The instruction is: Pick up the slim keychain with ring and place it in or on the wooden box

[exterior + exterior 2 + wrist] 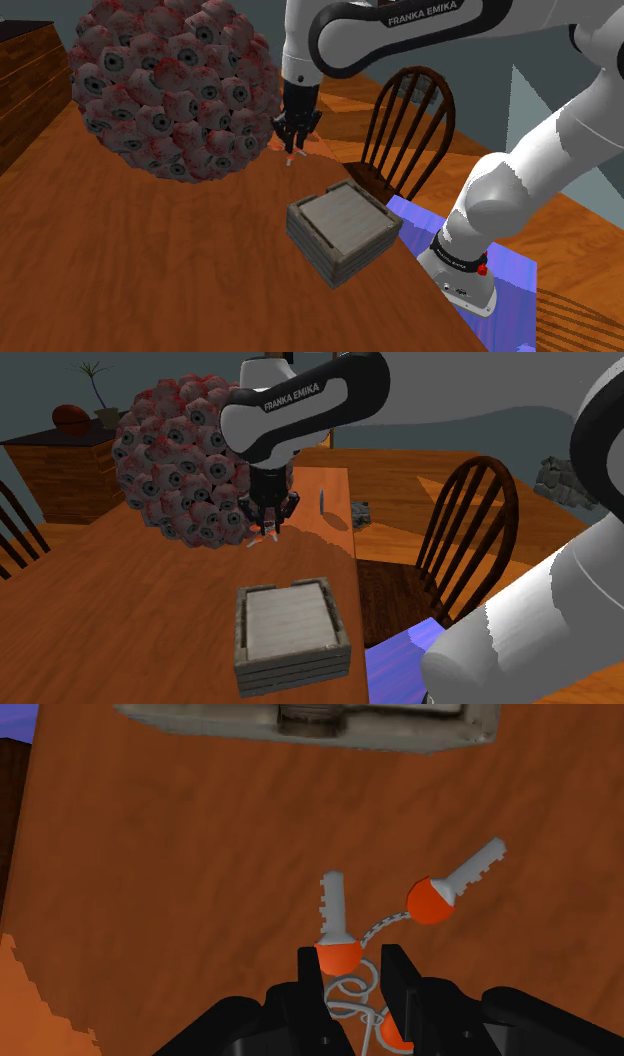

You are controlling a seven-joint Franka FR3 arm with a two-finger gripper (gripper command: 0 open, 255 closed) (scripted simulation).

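Gripper (pixel 355 966) is pinched in on the keychain (pixel 338 954). The two black fingers sit close together with the coiled wire ring between them, and one orange key head is right against a finger. The keychain is three slim grey toothed keys with round orange heads, strung on thin pale wire. Two keys fan out past the fingertips and the third is tucked back by the other finger. I can't tell if it's actually off the table (pixel 150 260) or just grazing it.

In the shoulder view the gripper (pixel 293 145) points straight down with the keychain (pixel 292 157) just under its tips. This is in the far part of the table, a bit in from the chair-side edge. It looks the same in the second exterior view: gripper (pixel 268 524), keychain (pixel 264 536).

The table is glossy reddish-brown wood with streaky grain. The wooden box (pixel 340 235) is a squat crate of weathered grey-brown slats with a flat pale panel on top. It sits just beside the chair-side edge, well apart from the keychain, with bare wood between them.

It's tighter on the other side, where a huge lumpy ball of bloodshot eyeballs (pixel 170 85) sits near the gripper. A dark spindle-back chair (pixel 410 120) stands just off the edge by the box.
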